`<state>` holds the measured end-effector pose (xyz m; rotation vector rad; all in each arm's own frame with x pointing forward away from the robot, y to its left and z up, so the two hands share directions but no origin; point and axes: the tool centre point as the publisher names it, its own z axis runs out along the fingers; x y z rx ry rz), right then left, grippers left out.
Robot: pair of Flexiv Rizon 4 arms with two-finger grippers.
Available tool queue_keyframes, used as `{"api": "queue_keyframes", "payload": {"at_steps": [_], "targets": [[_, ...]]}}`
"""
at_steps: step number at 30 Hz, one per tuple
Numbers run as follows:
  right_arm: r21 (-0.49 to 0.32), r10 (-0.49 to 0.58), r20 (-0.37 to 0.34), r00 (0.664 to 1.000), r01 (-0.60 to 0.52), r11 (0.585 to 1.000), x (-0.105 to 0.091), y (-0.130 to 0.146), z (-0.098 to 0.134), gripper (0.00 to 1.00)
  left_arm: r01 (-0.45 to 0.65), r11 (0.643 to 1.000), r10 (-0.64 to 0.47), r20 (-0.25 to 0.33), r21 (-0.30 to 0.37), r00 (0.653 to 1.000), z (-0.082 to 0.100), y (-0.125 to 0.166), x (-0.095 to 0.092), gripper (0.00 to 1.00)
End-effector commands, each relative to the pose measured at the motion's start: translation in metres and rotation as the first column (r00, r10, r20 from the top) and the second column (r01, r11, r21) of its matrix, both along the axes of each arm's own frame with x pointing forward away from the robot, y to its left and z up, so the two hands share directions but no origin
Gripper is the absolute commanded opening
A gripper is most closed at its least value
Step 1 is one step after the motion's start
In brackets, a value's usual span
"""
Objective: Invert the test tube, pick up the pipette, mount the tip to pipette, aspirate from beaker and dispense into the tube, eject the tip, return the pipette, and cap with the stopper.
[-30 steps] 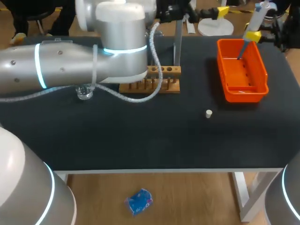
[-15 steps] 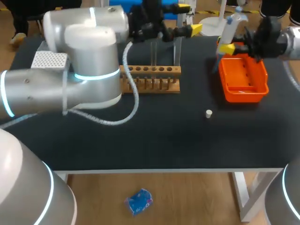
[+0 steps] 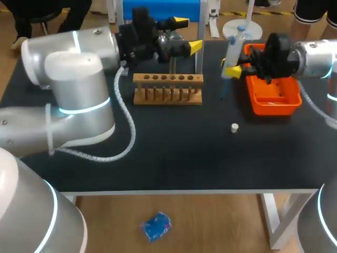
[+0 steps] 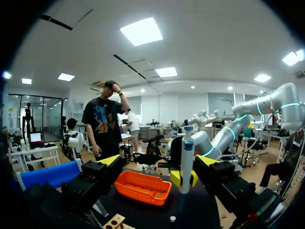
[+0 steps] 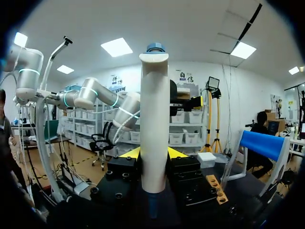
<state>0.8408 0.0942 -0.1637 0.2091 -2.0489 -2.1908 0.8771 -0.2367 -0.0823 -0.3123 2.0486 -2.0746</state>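
My right gripper (image 3: 235,67) is shut on the white pipette (image 3: 233,46), holding it upright just left of the orange tray (image 3: 274,103). The pipette's thin lower end (image 3: 222,93) points down at the table. In the right wrist view the pipette (image 5: 153,124) stands between the yellow tips. My left gripper (image 3: 187,35) hangs open and empty above the back of the wooden rack (image 3: 167,89), where a clear test tube (image 3: 172,64) stands upright. The left wrist view looks between its open gripper (image 4: 158,161) at the pipette (image 4: 186,155). A small white stopper (image 3: 235,127) lies on the mat. The beaker is hidden.
A white round-based stand (image 3: 242,27) sits on the floor beyond the table. A grey upright rod (image 3: 199,52) rises at the rack's right end. My left arm's bulk (image 3: 73,89) covers the table's left part.
My right gripper has carried the pipette left, from over the orange tray to beside the rack. The left arm has swung left, drawing its open gripper back to above the rack.
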Motion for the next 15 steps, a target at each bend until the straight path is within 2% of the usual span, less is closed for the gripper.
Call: {"api": "queue_keyframes", "payload": {"at_steps": [1,3,15], "targets": [[-0.006,0.026,-0.008,1.000,-0.026,1.000,-0.0014,0.0192,-0.0049,0.00,-0.008,0.999,0.009,0.010,-0.045,1.000,-0.0083,0.0209,-0.0128,1.00],[-0.012,0.048,-0.010,0.999,-0.048,0.999,-0.0033,0.0238,-0.0048,0.00,-0.060,0.998,0.060,-0.006,-0.003,0.998,-0.0129,0.0236,-0.0135,1.00],[-0.012,0.048,-0.010,0.999,-0.048,0.999,-0.0033,0.0238,-0.0048,0.00,-0.060,0.998,0.060,-0.006,-0.003,0.998,-0.0129,0.0236,-0.0135,1.00]]}}
